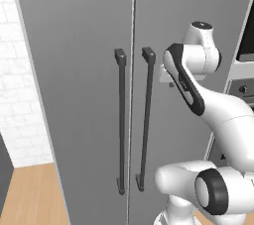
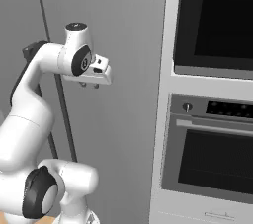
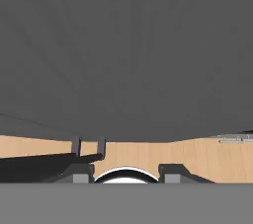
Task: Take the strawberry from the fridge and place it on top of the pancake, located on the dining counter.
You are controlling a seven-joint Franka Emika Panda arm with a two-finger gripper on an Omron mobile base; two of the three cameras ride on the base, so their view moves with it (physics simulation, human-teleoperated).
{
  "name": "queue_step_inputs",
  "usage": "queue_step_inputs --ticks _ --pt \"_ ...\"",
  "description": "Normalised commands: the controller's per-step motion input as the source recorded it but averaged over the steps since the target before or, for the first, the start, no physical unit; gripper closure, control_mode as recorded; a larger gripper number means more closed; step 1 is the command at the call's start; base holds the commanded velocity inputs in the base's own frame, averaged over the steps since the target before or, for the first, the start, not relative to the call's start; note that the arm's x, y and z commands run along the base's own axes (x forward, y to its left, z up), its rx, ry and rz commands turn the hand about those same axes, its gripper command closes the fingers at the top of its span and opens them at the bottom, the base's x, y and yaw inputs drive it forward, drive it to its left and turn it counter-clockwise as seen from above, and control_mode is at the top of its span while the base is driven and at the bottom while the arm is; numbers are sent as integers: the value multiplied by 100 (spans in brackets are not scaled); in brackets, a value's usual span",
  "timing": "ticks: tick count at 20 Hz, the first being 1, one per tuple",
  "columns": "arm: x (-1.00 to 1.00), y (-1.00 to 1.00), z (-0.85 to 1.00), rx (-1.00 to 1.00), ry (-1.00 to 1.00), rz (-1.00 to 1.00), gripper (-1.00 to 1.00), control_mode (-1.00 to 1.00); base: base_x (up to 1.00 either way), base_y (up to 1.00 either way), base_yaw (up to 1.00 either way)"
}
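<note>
1. Facing the fridge (image 1: 74, 70), close up, with both grey doors shut.
2. No way to get at the strawberry yet. Most likely inside, behind those doors, so step one has to be opening a door.
3. Two long dark handles side by side by the gap where the doors meet: left handle (image 1: 121, 120) and right handle (image 1: 145, 120). Put there so each door swings out from the middle.
4. Holding the gripper (image 2: 89, 85) up high in front of the right door, near the top of the right handle and a bit to its right. Not touching the handle, as far as can be seen.
5. Pointing the fingers down along the door, so the hand view looks down the grey front to the wood floor (image 3: 148, 154) below.
6. Fingers a little apart with nothing between them: loose, not grabbing anything. Good for slipping around a thin bar.
7. Arm (image 1: 186, 83) bent at the elbow and kept close to the door, likely to leave room for a pull.
8. Next, by a guess: move over to the right handle, close on it, then pull the door wide.
9. Watch out for the oven (image 2: 212, 164) wall just right of the fridge. Little room there for a swinging door.
10. Pancake job comes much later.
</note>
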Motion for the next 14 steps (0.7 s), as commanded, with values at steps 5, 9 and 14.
queue_step_inputs --ticks 5,9,14 --pt "0 0 0 0 0 0 -100 100 -31 0 0" --pt "0 0 0 0 0 0 -100 100 -66 5 0" --pt "0 0 0 0 0 0 -100 100 -41 50 0"
